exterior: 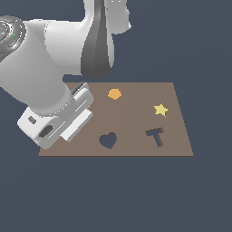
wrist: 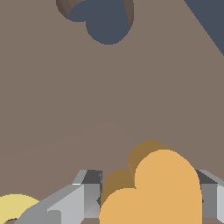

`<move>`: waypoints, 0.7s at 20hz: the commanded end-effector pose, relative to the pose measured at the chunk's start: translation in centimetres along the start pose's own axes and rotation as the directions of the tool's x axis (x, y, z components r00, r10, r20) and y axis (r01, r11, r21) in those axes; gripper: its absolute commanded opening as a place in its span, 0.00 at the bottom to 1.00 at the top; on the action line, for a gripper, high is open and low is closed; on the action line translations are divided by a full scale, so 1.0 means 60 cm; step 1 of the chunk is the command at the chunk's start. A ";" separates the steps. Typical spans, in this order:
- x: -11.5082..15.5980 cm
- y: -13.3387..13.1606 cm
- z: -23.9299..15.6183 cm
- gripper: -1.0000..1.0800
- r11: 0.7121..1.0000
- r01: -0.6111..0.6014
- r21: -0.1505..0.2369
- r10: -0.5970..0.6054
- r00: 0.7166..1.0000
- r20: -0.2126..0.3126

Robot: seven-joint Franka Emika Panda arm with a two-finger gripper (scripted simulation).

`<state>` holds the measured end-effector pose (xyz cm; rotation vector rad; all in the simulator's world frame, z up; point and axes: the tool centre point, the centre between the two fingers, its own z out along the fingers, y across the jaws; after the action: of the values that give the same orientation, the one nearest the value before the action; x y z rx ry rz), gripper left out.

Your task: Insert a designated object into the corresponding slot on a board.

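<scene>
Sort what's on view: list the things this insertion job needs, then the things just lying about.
Needed: orange heart, between the fingers of the gripper; heart-shaped slot; board.

Lying about: orange hexagon, yellow star, T-shaped cutout, yellow ring.

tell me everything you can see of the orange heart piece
The orange heart piece shows only in the wrist view; in the exterior view the arm hides it. It is a small, flat, matte orange heart with a lighter top face and darker side walls that give it some thickness. It sits between the grey jaws of the gripper, one on either side, over the brown board. The jaws hold it, lifted off the board. Its lower part is cut off by the frame.
</scene>
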<state>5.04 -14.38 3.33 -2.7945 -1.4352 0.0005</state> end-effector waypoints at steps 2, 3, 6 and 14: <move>0.001 0.001 0.000 0.00 1.000 0.012 0.000 -0.012 1.000 0.000; 0.002 0.001 0.000 0.00 1.000 0.019 0.000 -0.019 1.000 0.000; 0.006 0.004 0.000 0.00 0.999 0.050 0.000 -0.050 0.999 0.000; 0.025 0.014 -0.002 0.00 0.979 0.205 0.000 -0.205 0.979 0.000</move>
<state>6.33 -13.82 3.38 -2.6620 -1.6680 0.0013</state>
